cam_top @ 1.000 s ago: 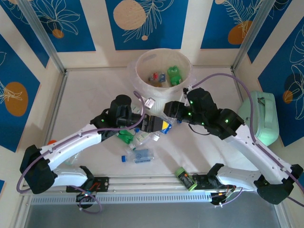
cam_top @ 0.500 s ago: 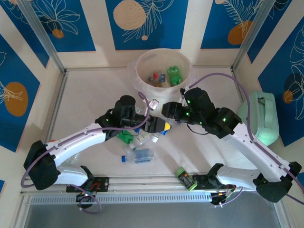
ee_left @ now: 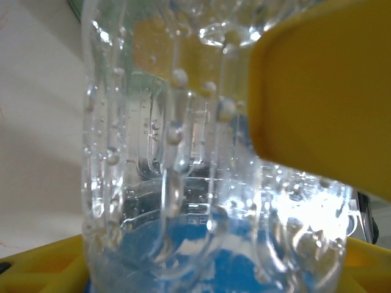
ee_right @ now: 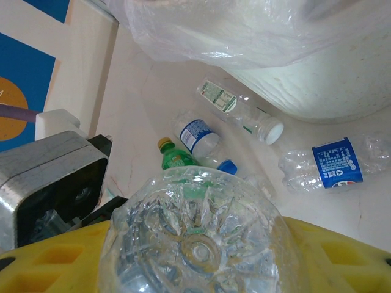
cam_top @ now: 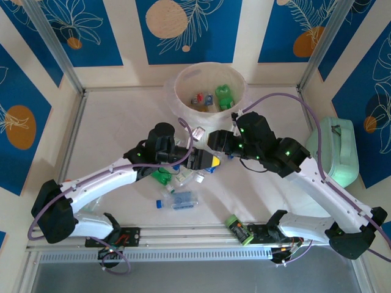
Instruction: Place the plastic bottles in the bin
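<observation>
My left gripper (cam_top: 206, 162) is at mid-table, and its yellow fingers (ee_left: 324, 104) are shut on a clear plastic bottle (ee_left: 183, 183) with a blue label. This bottle sits very close in the left wrist view. My right gripper (cam_top: 216, 143) hovers just beyond it, below the bin (cam_top: 183, 97), shut on the same clear bottle (ee_right: 198, 244) whose base faces the camera. Several bottles lie inside the bin, one of them green (cam_top: 224, 96). On the table lie a green bottle (ee_right: 174, 157), a blue-labelled one (ee_right: 198, 137), a green-labelled clear one (ee_right: 235, 110) and a crushed blue-labelled one (ee_right: 333, 163).
A mint-green case (cam_top: 335, 152) rests at the right edge. Another green bottle (cam_top: 238, 229) lies by the front rail, and a clear blue-labelled one (cam_top: 180, 200) lies near the front centre. The bin's bag liner (ee_right: 201, 30) hangs over its wall. The two grippers are close together.
The left gripper has moved slightly right toward the right gripper, and its jaws have closed on the blue-labelled bottle. The right gripper has shifted a little left, still holding that same bottle.
</observation>
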Motion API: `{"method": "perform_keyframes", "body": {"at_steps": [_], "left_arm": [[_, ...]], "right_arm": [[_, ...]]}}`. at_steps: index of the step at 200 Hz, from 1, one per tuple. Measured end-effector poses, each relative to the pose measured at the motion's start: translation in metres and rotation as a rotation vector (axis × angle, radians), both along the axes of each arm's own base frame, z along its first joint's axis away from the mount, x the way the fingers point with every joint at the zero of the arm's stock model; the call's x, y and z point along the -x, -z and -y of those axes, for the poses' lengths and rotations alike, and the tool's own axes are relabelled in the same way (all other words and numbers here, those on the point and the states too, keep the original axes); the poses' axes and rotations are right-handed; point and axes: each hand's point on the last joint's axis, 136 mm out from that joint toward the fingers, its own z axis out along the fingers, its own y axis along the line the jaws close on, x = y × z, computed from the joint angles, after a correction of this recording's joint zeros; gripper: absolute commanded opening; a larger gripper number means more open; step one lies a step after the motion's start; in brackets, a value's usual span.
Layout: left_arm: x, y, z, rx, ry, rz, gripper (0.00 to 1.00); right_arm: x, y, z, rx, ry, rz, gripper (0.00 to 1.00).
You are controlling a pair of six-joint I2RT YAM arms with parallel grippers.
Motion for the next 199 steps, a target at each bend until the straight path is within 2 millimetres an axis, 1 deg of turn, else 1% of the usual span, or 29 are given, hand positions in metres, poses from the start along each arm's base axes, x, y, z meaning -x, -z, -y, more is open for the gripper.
{"method": "perform_keyframes", "body": {"at_steps": [11, 26, 45, 66, 81, 102, 113, 128, 143, 164, 184, 199], "left_arm": [[-0.001, 0.0, 0.0, 0.005, -0.005, -0.007, 0.59], [-0.005, 0.001, 0.0, 0.006, -0.032, -0.007, 0.59], [-0.009, 0.001, 0.001, 0.006, -0.058, -0.01, 0.59], [-0.014, 0.001, 0.001, 0.007, -0.083, -0.006, 0.59], [-0.019, 0.001, 0.0, 0.002, -0.115, -0.005, 0.59], [-0.033, 0.002, -0.006, -0.023, -0.201, -0.028, 0.59], [-0.042, 0.002, -0.011, -0.039, -0.256, -0.048, 0.59], [-0.058, -0.005, -0.022, -0.045, -0.35, -0.066, 0.59], [-0.074, -0.019, -0.035, -0.022, -0.451, -0.081, 0.59], [-0.087, -0.041, -0.049, 0.033, -0.549, -0.099, 0.58], [-0.093, -0.061, -0.051, 0.086, -0.586, -0.11, 0.57], [-0.095, -0.068, -0.051, 0.117, -0.601, -0.128, 0.56]], "right_arm": [[-0.001, 0.0, 0.001, 0.002, 0.007, 0.001, 0.76], [-0.001, 0.0, 0.002, 0.003, 0.017, -0.002, 0.82], [-0.002, -0.005, 0.008, -0.003, 0.049, 0.001, 0.86], [0.0, -0.013, 0.021, -0.02, 0.089, 0.016, 0.86], [0.004, -0.022, 0.03, -0.043, 0.105, 0.04, 0.83], [0.014, -0.035, 0.039, -0.082, 0.109, 0.076, 0.79], [0.021, -0.035, 0.042, -0.094, 0.103, 0.087, 0.78], [0.031, -0.028, 0.042, -0.092, 0.084, 0.088, 0.76], [0.042, -0.019, 0.035, -0.08, 0.039, 0.085, 0.74], [0.053, -0.007, 0.014, -0.067, -0.046, 0.076, 0.74], [0.061, -0.002, -0.014, -0.055, -0.134, 0.083, 0.74], [0.064, 0.0, -0.032, -0.048, -0.184, 0.095, 0.74]]}}
